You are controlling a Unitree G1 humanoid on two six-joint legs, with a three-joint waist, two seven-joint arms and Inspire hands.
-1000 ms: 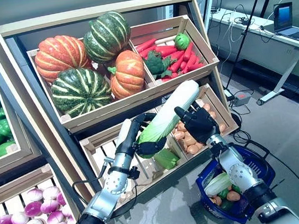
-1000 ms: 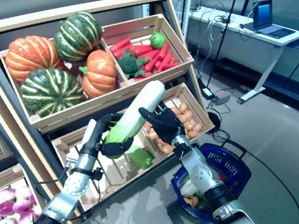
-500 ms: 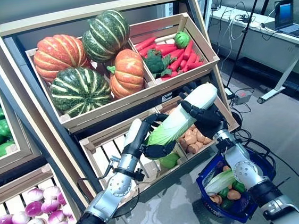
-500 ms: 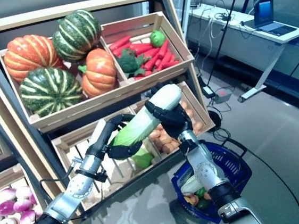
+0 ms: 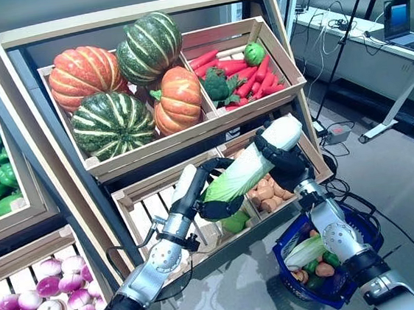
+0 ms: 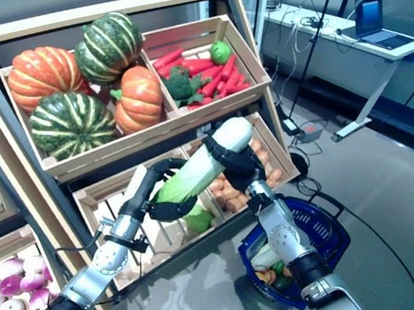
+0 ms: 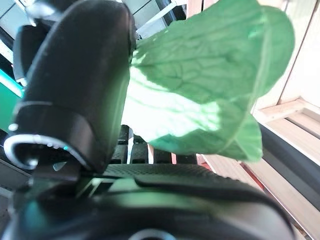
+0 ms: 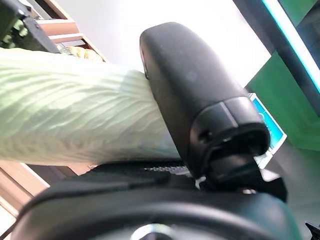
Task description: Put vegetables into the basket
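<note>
Both hands hold one long cabbage [image 5: 249, 167] in the air in front of the lower shelf of the wooden rack [image 5: 141, 17], up and to the left of the blue basket [image 5: 365, 224] on the floor. The left hand [image 5: 210, 199] curls round the green leafy end; the right hand [image 5: 280, 158] wraps round the pale white end, which sticks up past its fingers.

The eye views show the cabbage whole, tilted with the white end higher and toward the rack's right edge. They also show the basket already holding another cabbage [image 5: 304, 250] and small round vegetables, with potatoes [image 5: 265, 190] in the lower right crate behind the right hand. Pumpkins [image 5: 116, 83] fill the upper left crate; carrots [image 5: 246, 73] lie in the upper right one.

The left wrist view shows only a green leaf [image 7: 205, 85] pressed against the thumb [image 7: 80, 85]. The right wrist view shows the ribbed pale stalk [image 8: 75, 120] lying across the palm under the thumb [image 8: 195, 95].
</note>
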